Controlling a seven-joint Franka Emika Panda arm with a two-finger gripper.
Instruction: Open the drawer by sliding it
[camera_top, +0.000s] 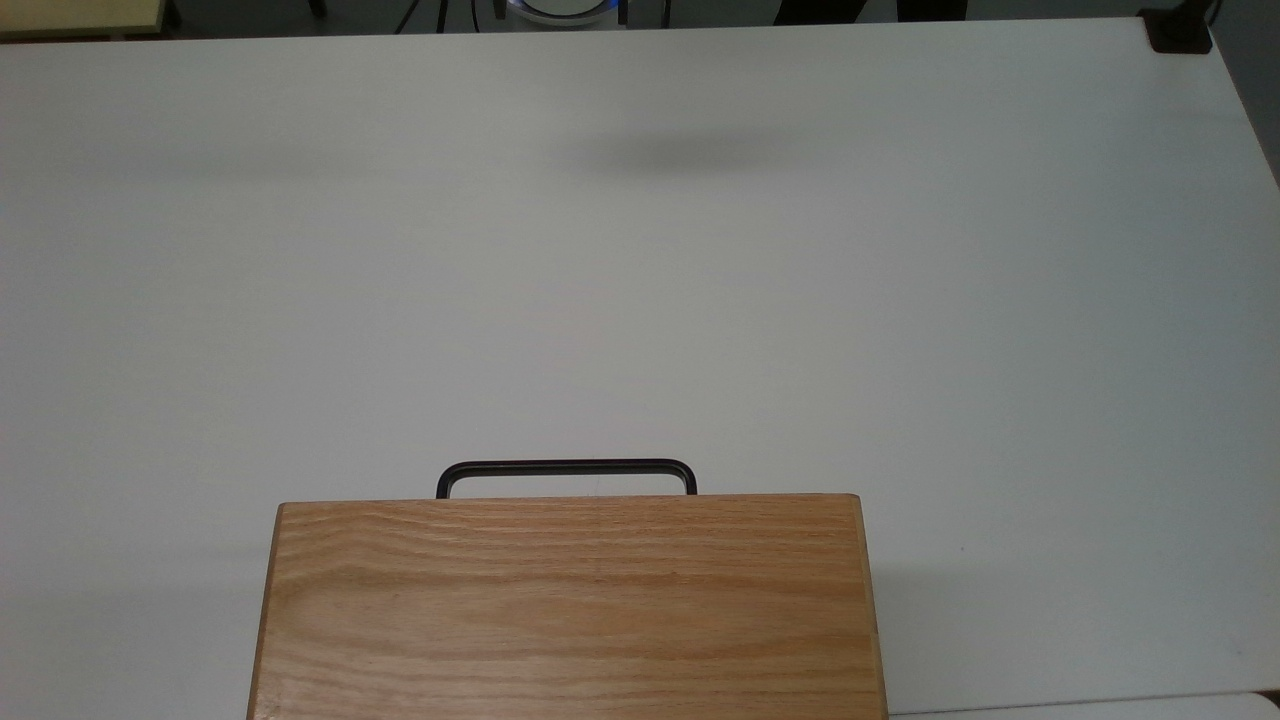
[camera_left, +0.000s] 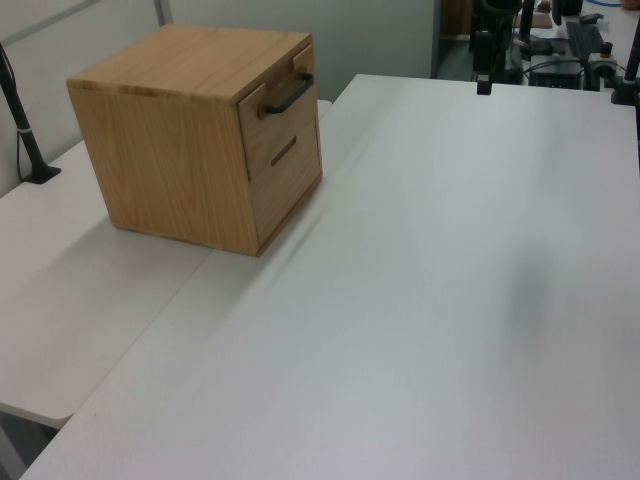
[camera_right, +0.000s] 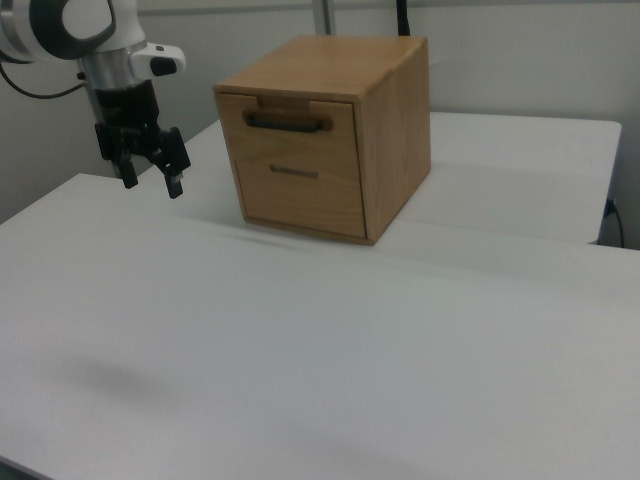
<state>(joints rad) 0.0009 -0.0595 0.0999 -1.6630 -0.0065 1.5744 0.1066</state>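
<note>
The light oak cabinet (camera_right: 330, 130) stands on the white table (camera_right: 300, 340). Its upper drawer (camera_right: 290, 140) sits pushed in, with a thin black bar handle (camera_right: 288, 123) across the front. The same drawer (camera_left: 283, 112) and handle (camera_left: 290, 95) face the left view's right. From above, the handle (camera_top: 566, 468) sticks out past the cabinet's flat top (camera_top: 566, 610). My gripper (camera_right: 152, 182) hangs open and empty in the air at the right view's left, well apart from the handle and higher than the cabinet's top. It also appears as a dark shape (camera_left: 483, 72) at the table's far end.
A second drawer front with a slot pull (camera_right: 293, 172) sits under the upper one. A black clamp (camera_top: 1180, 30) grips the table's corner at the top view's upper right. A black post (camera_left: 25, 130) stands at the left view's left, behind the cabinet.
</note>
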